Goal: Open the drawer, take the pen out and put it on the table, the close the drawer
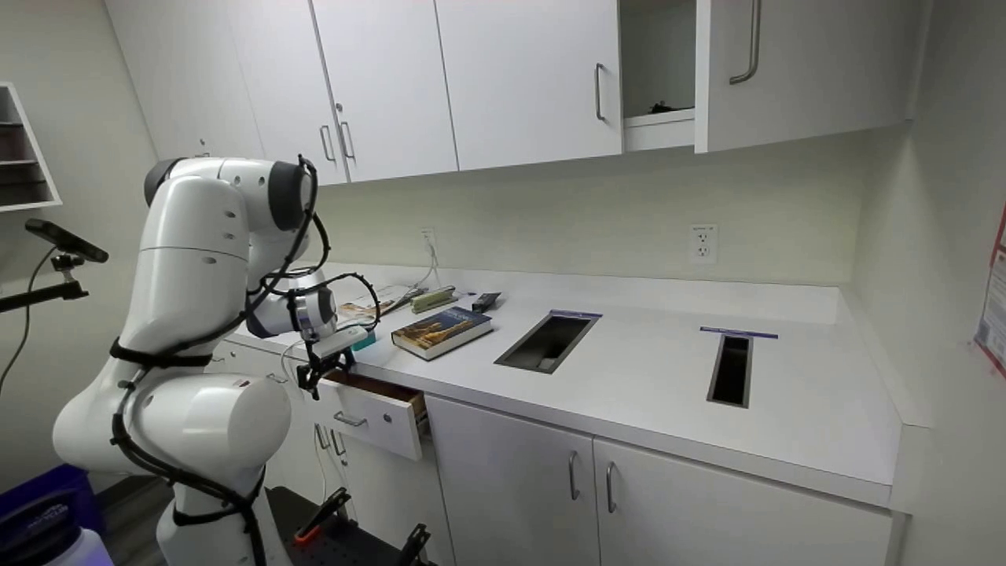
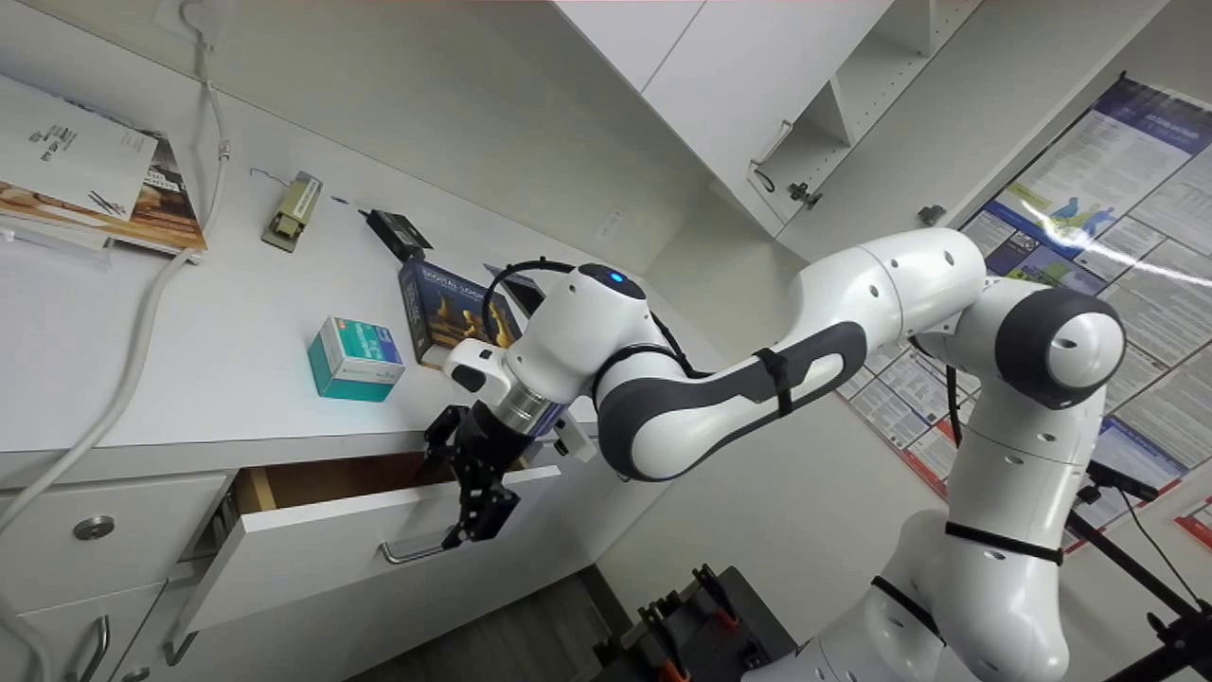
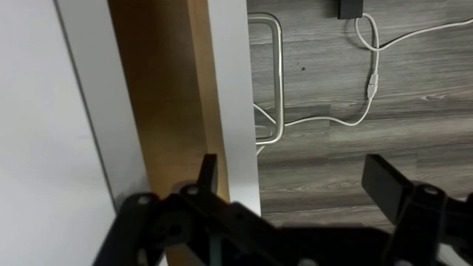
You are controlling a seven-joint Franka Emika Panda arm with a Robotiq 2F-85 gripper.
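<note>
one drawer (image 2: 322, 545) stands ajar, its front edge straddled by the wide-spread, empty hand (image 3: 292, 166).

In an exterior view, the white robot arm (image 1: 192, 271) holds its black gripper (image 1: 327, 376), jaws spread, at the partly pulled-out drawer (image 1: 399, 431) beneath the white table (image 1: 637, 362). On the table a thick book (image 1: 442, 332) lies left of two dark rectangular openings (image 1: 548, 341), each with a blue strip (image 1: 739, 333) at its far end. Above, a cupboard door (image 1: 809, 71) stands open, and a power outlet (image 1: 703, 244) sits in the wall (image 1: 566, 224).
</note>
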